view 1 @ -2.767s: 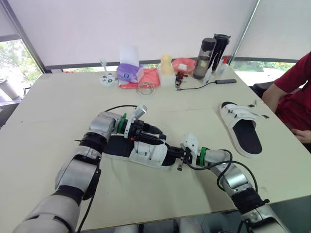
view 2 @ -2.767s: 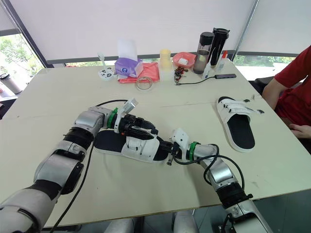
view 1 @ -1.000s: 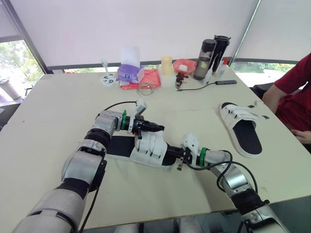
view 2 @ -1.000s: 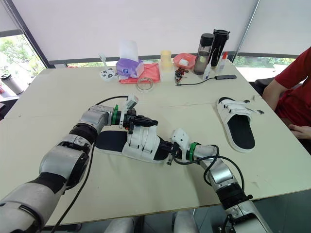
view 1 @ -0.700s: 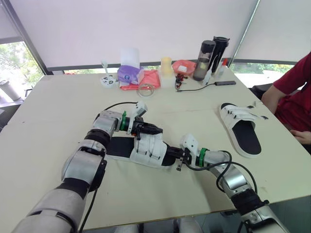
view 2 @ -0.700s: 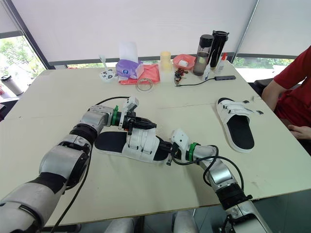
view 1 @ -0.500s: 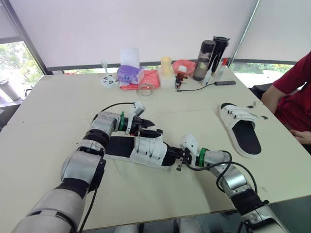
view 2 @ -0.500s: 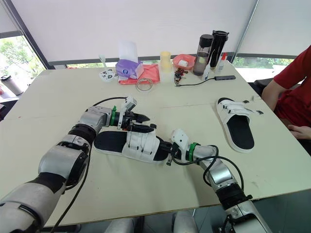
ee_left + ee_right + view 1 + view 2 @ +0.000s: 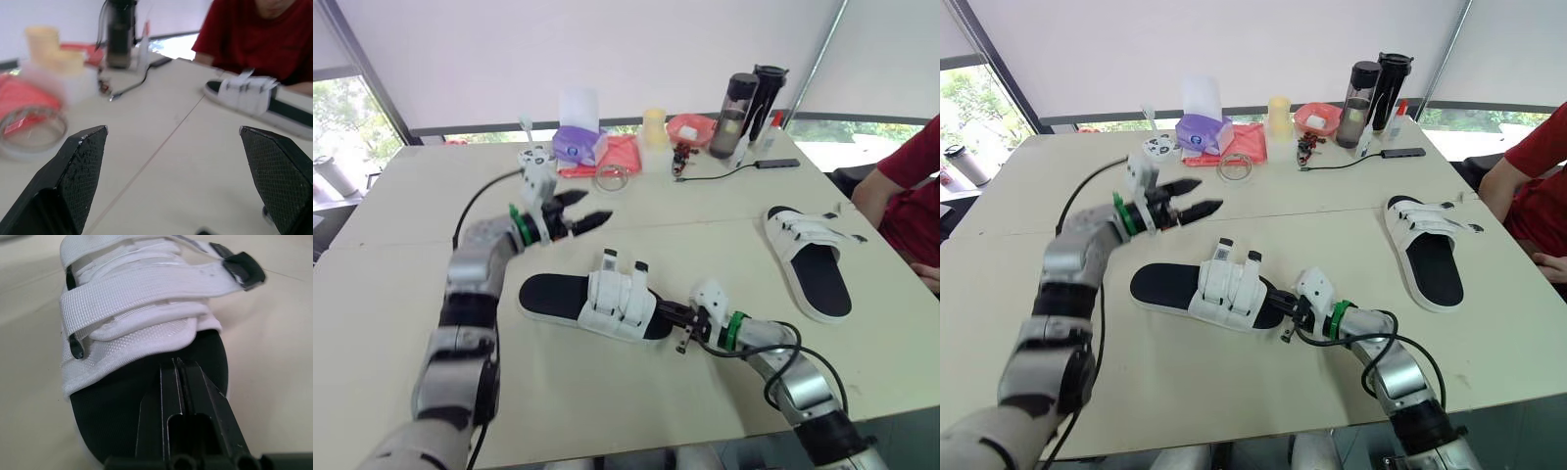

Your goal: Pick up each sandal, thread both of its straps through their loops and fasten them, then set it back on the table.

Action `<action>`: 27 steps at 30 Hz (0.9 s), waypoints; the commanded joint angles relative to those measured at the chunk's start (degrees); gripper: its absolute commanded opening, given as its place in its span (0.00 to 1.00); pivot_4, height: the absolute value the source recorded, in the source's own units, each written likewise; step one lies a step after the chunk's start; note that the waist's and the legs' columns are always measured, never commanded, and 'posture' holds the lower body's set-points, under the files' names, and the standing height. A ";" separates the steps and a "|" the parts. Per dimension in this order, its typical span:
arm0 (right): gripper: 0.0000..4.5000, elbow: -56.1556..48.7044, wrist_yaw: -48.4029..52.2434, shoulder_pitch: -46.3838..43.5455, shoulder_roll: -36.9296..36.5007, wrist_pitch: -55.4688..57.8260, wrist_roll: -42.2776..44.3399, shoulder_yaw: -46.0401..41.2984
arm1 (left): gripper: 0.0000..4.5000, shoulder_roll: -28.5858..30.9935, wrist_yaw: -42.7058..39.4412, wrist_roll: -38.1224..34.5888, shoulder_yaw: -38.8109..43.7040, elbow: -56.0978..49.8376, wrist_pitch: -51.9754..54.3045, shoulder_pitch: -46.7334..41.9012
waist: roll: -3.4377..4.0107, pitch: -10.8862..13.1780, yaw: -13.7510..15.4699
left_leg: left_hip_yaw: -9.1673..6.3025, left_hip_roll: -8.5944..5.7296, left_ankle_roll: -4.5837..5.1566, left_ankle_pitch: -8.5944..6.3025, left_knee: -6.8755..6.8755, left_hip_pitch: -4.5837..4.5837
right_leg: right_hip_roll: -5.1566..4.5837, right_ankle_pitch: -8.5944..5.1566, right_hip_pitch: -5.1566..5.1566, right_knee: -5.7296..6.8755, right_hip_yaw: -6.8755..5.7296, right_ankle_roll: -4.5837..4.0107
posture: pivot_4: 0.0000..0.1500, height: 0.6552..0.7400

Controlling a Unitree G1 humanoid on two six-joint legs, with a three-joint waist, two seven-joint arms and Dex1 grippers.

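Near sandal looks strapped, on surface. Left gripper jaws apart, clear; right gripper jaws together at toe. Next: near sandal still.

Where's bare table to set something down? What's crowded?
Bare: the table between the near sandal and far sandal; also the left side past the near sandal's heel. Crowded: back edge, with tissue box, bottles, cable. The left gripper hangs open mid-left.
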 commanded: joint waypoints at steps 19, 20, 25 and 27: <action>0.00 -28.33 -0.16 14.04 -15.14 18.53 11.51 -17.52 | 0.99 10.81 7.99 -32.31 7.82 -37.67 36.20 25.75 | 0.16 0.97 0.96 | 0.13 0.08 -0.08 0.06 0.17 -0.12 | 0.04 -0.20 -0.25 0.35 0.09 -0.35 | 1.00 1.00; 0.00 -28.93 0.02 14.78 -15.55 18.93 11.88 -17.71 | 0.99 11.36 7.47 -32.66 7.26 -36.24 36.57 25.27 | 0.16 0.97 0.97 | 0.14 0.08 -0.08 0.06 0.17 -0.11 | 0.03 -0.21 -0.24 0.34 0.10 -0.35 | 1.00 1.00; 0.00 -29.94 -0.51 16.19 -15.88 19.10 11.99 -17.90 | 0.99 13.18 4.07 -32.60 2.95 -30.26 36.56 21.96 | 0.16 0.97 1.00 | 0.19 0.09 -0.08 0.06 0.18 -0.12 | 0.01 -0.27 -0.25 0.34 0.09 -0.48 | 1.00 1.00; 0.00 -30.39 -0.96 16.26 -15.76 19.38 12.19 -17.98 | 0.99 13.67 1.71 -31.76 0.37 -27.17 35.70 20.03 | 0.16 0.97 1.01 | 0.20 0.08 -0.08 0.06 0.19 -0.12 | 0.00 -0.27 -0.25 0.34 0.09 -0.49 | 1.00 1.00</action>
